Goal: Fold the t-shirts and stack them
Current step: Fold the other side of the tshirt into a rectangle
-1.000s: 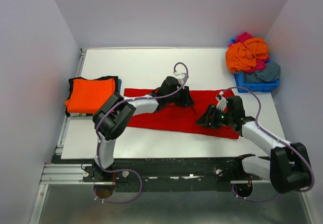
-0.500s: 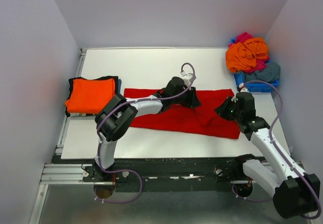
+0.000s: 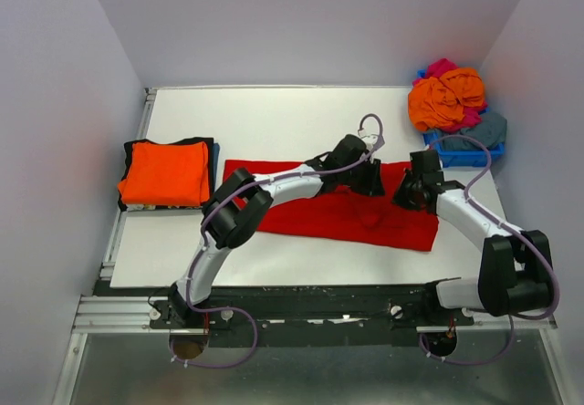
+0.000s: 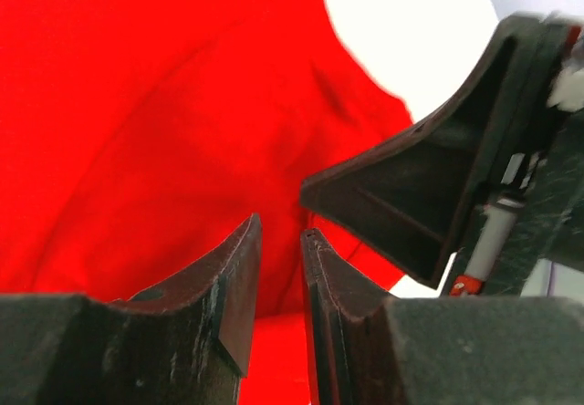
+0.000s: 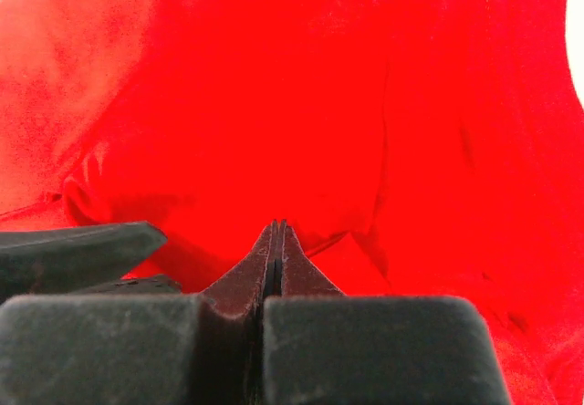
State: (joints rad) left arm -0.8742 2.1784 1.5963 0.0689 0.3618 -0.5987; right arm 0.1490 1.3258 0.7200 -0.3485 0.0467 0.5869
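The red t-shirt [image 3: 301,213] lies spread in a long strip across the middle of the white table. My left gripper [image 3: 372,184] reaches over its far right part. In the left wrist view its jaws [image 4: 281,227] stand a little apart above the red cloth [image 4: 164,104], with nothing seen between them. My right gripper [image 3: 404,195] sits at the shirt's right end, close beside the left one. In the right wrist view it [image 5: 276,225] is shut, its tips pinching the red cloth [image 5: 319,77], and creases run from them.
A folded orange t-shirt [image 3: 164,172] lies on a black one at the table's left edge. A blue bin [image 3: 465,154] at the back right holds a heap of orange, magenta and grey-blue t-shirts [image 3: 447,95]. Walls close in on both sides.
My right gripper shifted a little from the shirt's lower right part to its right end and closed from open to shut. My left gripper slid rightward along the shirt's far edge.
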